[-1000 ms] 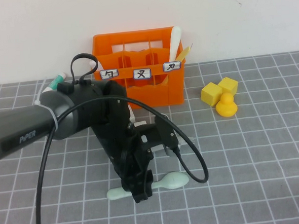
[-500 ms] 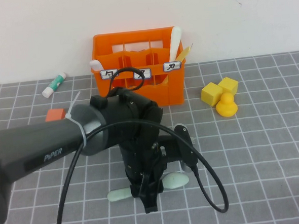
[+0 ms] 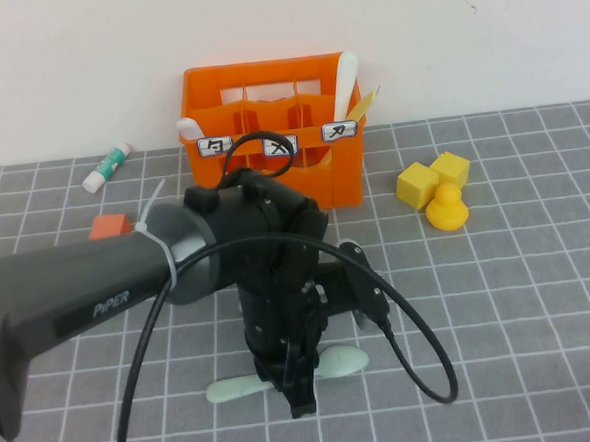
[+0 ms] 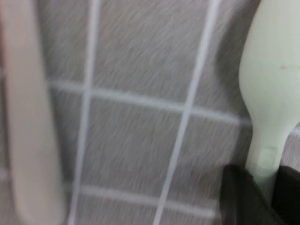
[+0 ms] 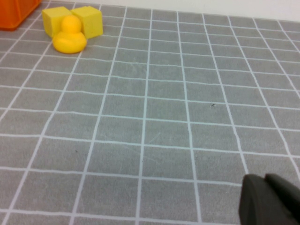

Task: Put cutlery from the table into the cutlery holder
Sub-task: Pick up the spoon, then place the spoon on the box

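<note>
The mint-green spoon point(image 3: 334, 363) lies flat on the grey gridded table point(image 3: 500, 299) near the front. My left gripper point(image 3: 297, 389) points straight down on the middle of its handle. In the left wrist view the handle point(image 4: 269, 93) sits between the two dark fingers of the left gripper point(image 4: 265, 180), which press on it. A pale pinkish strip point(image 4: 28, 117) lies beside it, hidden under the arm in the high view. The orange cutlery holder point(image 3: 268, 112) stands at the back with a white utensil point(image 3: 346, 78) in its right compartment. My right gripper point(image 5: 269, 199) is shut and empty, high over bare table. The pale strip is the fork's handle.
Two yellow cubes point(image 3: 428, 178) and a yellow duck point(image 3: 447, 210) sit right of the holder, also in the right wrist view point(image 5: 69, 40). A white-and-green tube point(image 3: 106, 167) and a small red block point(image 3: 106, 227) lie at the left. A wall stands behind the holder.
My left gripper closed on the spoon's handle. The spoon has shifted slightly towards the front. The tube and red block came back into sight.
</note>
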Motion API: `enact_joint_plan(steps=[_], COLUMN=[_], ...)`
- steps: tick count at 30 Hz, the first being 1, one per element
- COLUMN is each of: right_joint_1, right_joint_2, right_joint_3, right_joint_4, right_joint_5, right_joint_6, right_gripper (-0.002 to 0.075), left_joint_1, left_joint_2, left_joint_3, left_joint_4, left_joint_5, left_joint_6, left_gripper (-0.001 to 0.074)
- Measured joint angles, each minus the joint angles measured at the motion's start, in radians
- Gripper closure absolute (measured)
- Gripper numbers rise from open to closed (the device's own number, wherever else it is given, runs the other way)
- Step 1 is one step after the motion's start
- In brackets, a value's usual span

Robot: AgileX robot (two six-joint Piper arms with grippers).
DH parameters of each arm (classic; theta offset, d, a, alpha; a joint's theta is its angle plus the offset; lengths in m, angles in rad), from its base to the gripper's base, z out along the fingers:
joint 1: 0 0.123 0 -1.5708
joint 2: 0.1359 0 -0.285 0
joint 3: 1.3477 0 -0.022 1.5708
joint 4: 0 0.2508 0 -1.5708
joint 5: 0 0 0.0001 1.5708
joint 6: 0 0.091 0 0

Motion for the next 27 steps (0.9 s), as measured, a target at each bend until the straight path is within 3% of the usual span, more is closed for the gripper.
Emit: enact_joint_plan(steps=[11, 20, 27], right_joint_1=[0.000, 0.000, 0.000], right_joint_2=[0.000, 0.000, 0.000], right_joint_3=[0.000, 0.000, 0.000], right_joint_4=[-0.002, -0.002, -0.002], right_joint_5=[0.000, 0.000, 0.000], right_joint_6=[0.000, 0.000, 0.000], right_gripper=[0.0729, 0.0729, 0.0729], left_joint_1=[0.024, 0.234, 0.360], left_joint_2=[-0.236, -0.447, -0.502], left_joint_3=[-0.018, -0.018, -0.018], left_joint_4=[0.010, -0.092, -0.213], left_joint_5=[0.064, 0.034, -0.171], left_joint_6=[-0.145, -0.200, -0.193], left_gripper=[0.0631, 0.0631, 0.0631])
